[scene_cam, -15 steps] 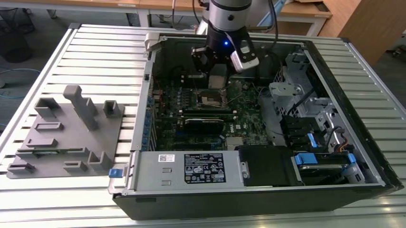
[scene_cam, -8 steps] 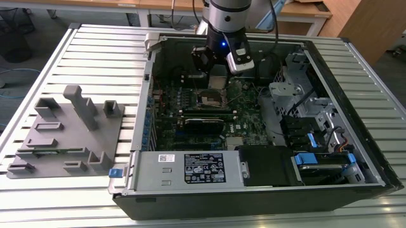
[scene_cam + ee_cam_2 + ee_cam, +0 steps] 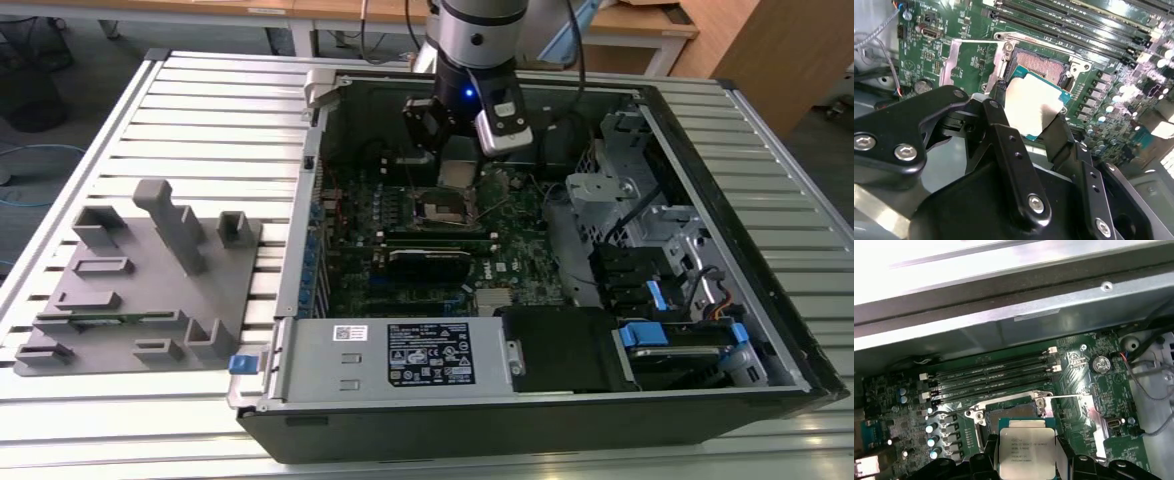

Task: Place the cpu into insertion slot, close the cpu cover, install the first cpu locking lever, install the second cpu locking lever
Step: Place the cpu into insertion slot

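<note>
My gripper (image 3: 459, 160) is shut on the cpu (image 3: 458, 176), a flat square chip with a dull metal top. Both wrist views show the cpu (image 3: 1029, 102) (image 3: 1026, 447) pinched by its edges between the two black fingers (image 3: 998, 107), tilted and hovering just above the insertion slot (image 3: 1046, 67) (image 3: 1014, 412). The slot (image 3: 445, 208) is a black square socket with a silvery rim on the green board, and its contact field lies bare. The cpu cover (image 3: 961, 62) (image 3: 1089, 415) is swung open to one side of the socket. A thin lever rod (image 3: 1069, 396) stands released beside it.
Long black memory slots (image 3: 989, 377) run beside the socket. The power supply box (image 3: 400, 355) fills the case's near edge, and drive cages with blue tabs (image 3: 654, 300) stand at the exterior view's right. A grey fixture block (image 3: 147, 280) sits outside the case at the exterior view's left.
</note>
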Controlling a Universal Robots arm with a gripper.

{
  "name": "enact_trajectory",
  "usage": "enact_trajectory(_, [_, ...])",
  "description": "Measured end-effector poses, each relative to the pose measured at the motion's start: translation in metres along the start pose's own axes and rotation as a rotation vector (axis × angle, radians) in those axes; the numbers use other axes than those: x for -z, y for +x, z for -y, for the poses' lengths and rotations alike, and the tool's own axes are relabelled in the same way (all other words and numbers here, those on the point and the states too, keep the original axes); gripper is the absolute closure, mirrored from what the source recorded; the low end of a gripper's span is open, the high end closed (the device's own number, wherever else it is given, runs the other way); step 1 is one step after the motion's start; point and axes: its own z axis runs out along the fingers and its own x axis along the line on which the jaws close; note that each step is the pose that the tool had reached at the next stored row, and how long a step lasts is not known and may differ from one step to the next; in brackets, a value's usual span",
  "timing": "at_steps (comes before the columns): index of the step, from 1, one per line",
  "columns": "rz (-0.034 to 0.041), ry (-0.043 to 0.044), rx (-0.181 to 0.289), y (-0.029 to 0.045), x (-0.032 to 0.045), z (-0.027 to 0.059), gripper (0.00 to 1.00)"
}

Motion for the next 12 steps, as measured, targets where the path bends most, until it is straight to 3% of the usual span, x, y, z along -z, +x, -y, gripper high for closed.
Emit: enact_trajectory(12, [0.0189,0.0051,-0.216,0.0001,-0.0016,0.0002,0.46])
